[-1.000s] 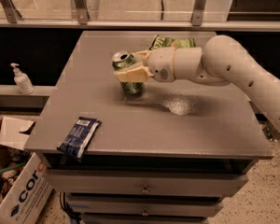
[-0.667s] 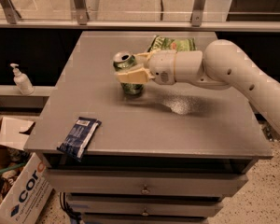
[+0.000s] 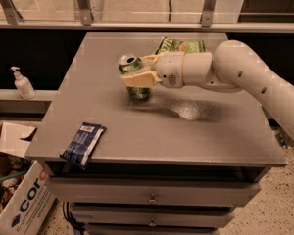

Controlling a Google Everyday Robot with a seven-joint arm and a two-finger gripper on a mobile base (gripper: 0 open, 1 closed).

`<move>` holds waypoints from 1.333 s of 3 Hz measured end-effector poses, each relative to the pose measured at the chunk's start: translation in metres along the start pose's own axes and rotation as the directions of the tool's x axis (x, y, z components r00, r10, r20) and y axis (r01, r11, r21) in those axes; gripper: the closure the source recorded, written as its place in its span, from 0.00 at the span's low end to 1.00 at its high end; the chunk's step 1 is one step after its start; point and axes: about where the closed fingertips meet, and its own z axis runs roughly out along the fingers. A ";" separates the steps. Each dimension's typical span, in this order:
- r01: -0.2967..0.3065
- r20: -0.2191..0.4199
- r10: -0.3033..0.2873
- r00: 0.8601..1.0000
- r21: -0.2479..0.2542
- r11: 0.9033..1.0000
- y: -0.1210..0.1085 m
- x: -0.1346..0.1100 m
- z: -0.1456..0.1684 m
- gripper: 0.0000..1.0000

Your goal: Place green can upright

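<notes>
The green can (image 3: 135,77) stands about upright near the middle of the grey table (image 3: 152,131), its silver top tipped slightly toward the left. My gripper (image 3: 138,71) reaches in from the right, and its pale fingers (image 3: 138,79) open around the can's upper half. The can's base seems to rest on the tabletop. The white arm (image 3: 235,72) runs off to the right edge of the view.
A flat green snack bag (image 3: 181,46) lies behind the gripper at the table's back. A dark blue snack packet (image 3: 84,141) lies at the front left corner. A sanitiser bottle (image 3: 22,83) and a cardboard box (image 3: 14,199) are left of the table.
The can and gripper have barely moved; the can sits slightly more upright than a second ago.
</notes>
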 end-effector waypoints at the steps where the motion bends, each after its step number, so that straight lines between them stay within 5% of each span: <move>1: 0.000 0.000 0.000 1.000 0.000 1.000 0.000 0.000 0.000 0.59; 3: -0.001 0.000 0.001 1.000 0.000 1.000 0.000 0.000 0.000 0.12; 4: -0.086 -0.013 0.086 0.996 0.062 0.994 -0.009 0.029 -0.012 0.00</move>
